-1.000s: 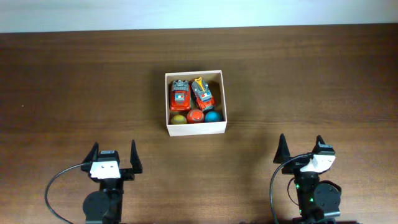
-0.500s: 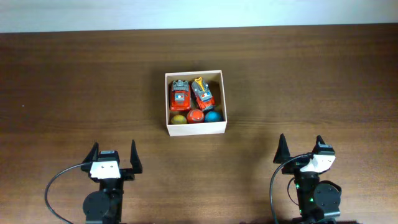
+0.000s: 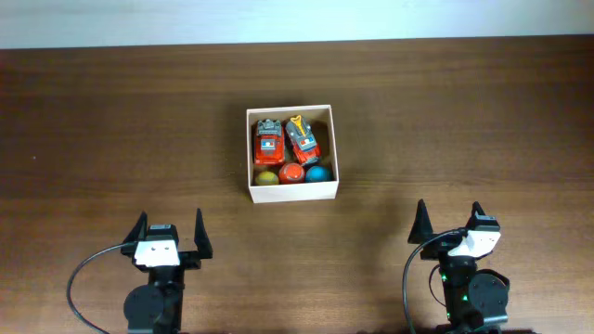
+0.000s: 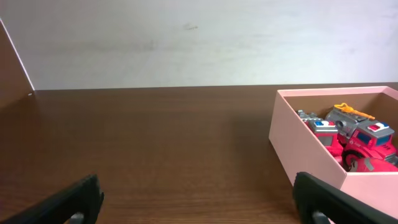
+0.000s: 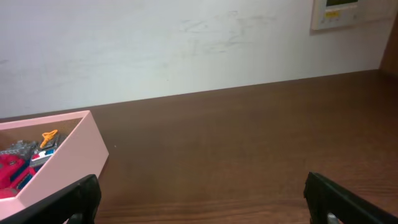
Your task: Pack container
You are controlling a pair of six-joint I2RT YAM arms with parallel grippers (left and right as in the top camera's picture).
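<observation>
Your small square cream-white cardboard container sits mid-table, ahead of both arms and between them: forward and to the right of the left gripper, forward and to the left of the right gripper. The left one looks somewhat nearer. Both grippers stand spread wide and empty, well apart from the container. Being square, it gives you no long axis to line up on. Two red toy cars and three small balls already lie inside, so packing looks finished.

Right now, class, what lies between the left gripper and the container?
Nothing but bare table: the overhead view shows only brown wood between the left gripper and the container, and the left wrist view agrees.
</observation>
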